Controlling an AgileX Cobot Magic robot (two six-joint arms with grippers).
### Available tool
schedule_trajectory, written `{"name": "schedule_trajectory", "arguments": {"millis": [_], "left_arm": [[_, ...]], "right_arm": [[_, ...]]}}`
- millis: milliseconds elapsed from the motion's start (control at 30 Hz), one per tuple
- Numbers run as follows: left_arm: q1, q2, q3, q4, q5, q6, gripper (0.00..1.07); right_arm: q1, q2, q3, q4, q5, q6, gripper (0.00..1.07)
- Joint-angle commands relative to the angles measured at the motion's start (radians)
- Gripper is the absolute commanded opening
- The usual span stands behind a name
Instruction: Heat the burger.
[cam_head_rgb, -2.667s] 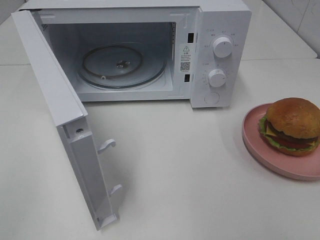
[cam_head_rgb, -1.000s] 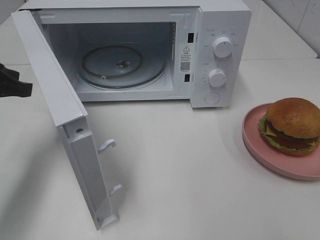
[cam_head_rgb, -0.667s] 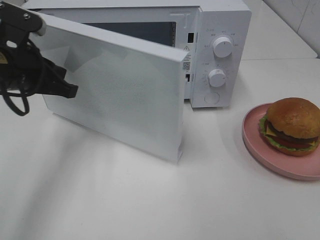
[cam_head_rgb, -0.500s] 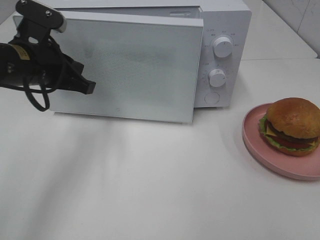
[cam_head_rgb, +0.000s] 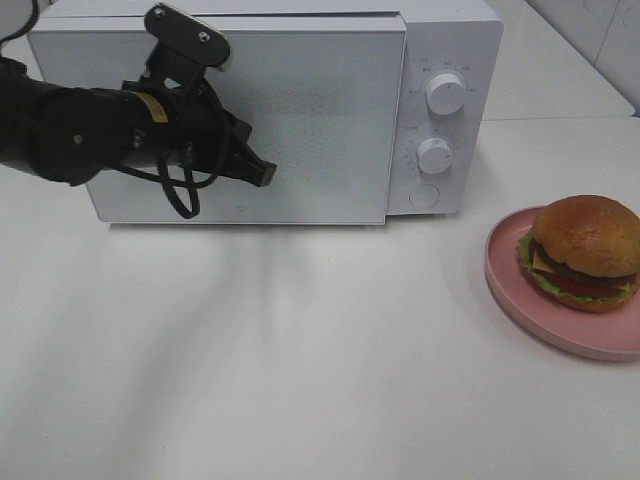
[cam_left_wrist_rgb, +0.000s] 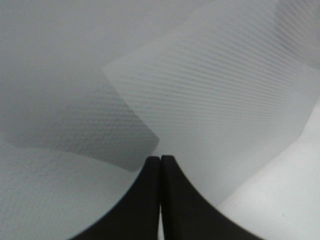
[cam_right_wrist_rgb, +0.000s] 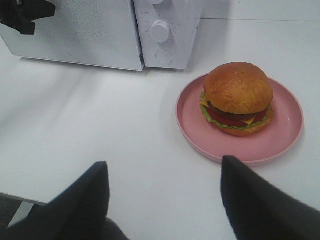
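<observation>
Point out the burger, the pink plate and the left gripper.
burger (cam_head_rgb: 587, 237), exterior high view, top bun.
pink plate (cam_head_rgb: 560, 335), exterior high view, bare front rim.
left gripper (cam_left_wrist_rgb: 160, 165), left wrist view, closed fingertips.

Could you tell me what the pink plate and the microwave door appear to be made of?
The pink plate looks like matte plastic or melamine: uniform colour, soft sheen, no sharp glare; ceramic cannot be ruled out. The microwave door shows a smooth white panel with a fine dotted mesh pattern, probably glass or plastic over perforated metal, though the layers cannot be told apart.
</observation>
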Motion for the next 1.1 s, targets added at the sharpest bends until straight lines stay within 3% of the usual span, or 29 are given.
{"name": "schedule_trajectory", "arguments": {"millis": [33, 233, 467, 633, 767, 1100], "left_arm": [[-0.013, 0.024, -0.056, -0.007, -0.048, -0.008, 0.0], [-0.041, 0.103, -0.182, -0.007, -0.028, -0.008, 0.0], [-0.06, 0.192, -0.361, -0.033, 0.083, -0.008, 0.0], [-0.081, 0.211, -0.439, -0.033, 0.189, -0.005, 0.0], [-0.087, 0.191, -0.447, -0.024, 0.271, -0.001, 0.0], [-0.099, 0.039, -0.447, 0.012, 0.681, -0.001, 0.0]], "right_arm": [[-0.002, -0.023, 0.002, -0.001, -0.015, 0.002, 0.61], [-0.002, -0.023, 0.002, -0.001, -0.015, 0.002, 0.61], [-0.002, -0.023, 0.002, -0.001, -0.016, 0.002, 0.61], [-0.002, -0.023, 0.002, 0.0, -0.016, 0.004, 0.61], [-0.002, -0.023, 0.002, 0.0, -0.016, 0.004, 0.61], [-0.002, -0.023, 0.002, 0.0, -0.016, 0.003, 0.61]]}}
